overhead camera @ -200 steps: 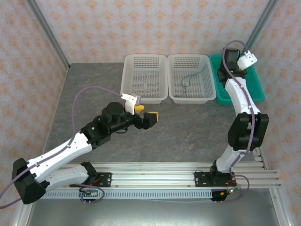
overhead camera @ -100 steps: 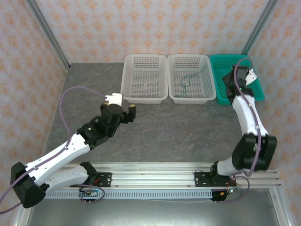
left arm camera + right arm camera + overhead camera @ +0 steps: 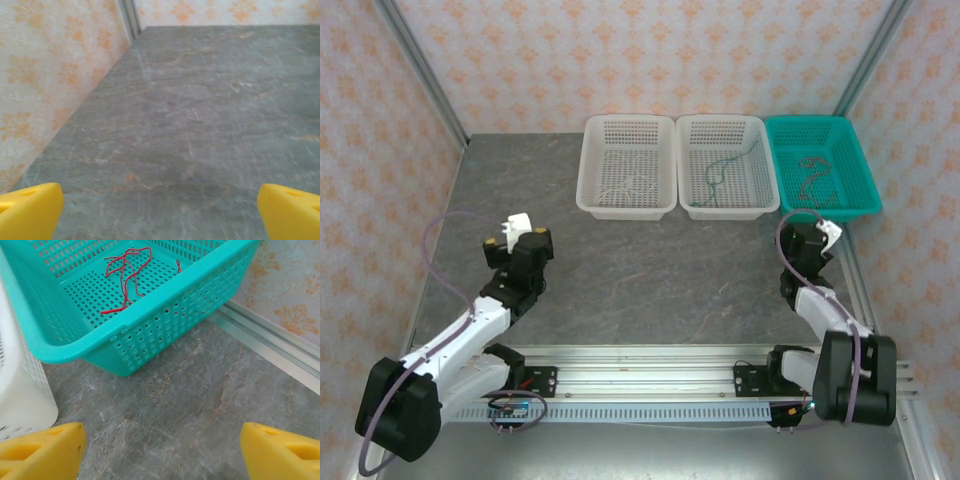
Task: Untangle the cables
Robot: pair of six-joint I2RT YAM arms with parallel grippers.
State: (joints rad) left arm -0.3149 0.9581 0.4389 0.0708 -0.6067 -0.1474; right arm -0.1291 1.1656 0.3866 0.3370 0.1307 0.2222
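Note:
The cables lie apart, one per basket. A red cable rests in the teal basket. The middle white basket holds a teal-green cable. A pale grey-white cable sits in the left white basket. My left gripper hangs open over bare table at the left, far from the baskets. In front of the teal basket's near side, my right gripper is open and holds nothing.
The grey stone table stretches between the two folded arms. Patterned walls close in the left, back and right. A metal rail runs along the right wall, close to the right gripper. The white basket's corner is to its left.
Both arms have folded back toward the near edge. The left gripper swung left, away from the white basket. The right gripper came off the teal basket down to the table before it.

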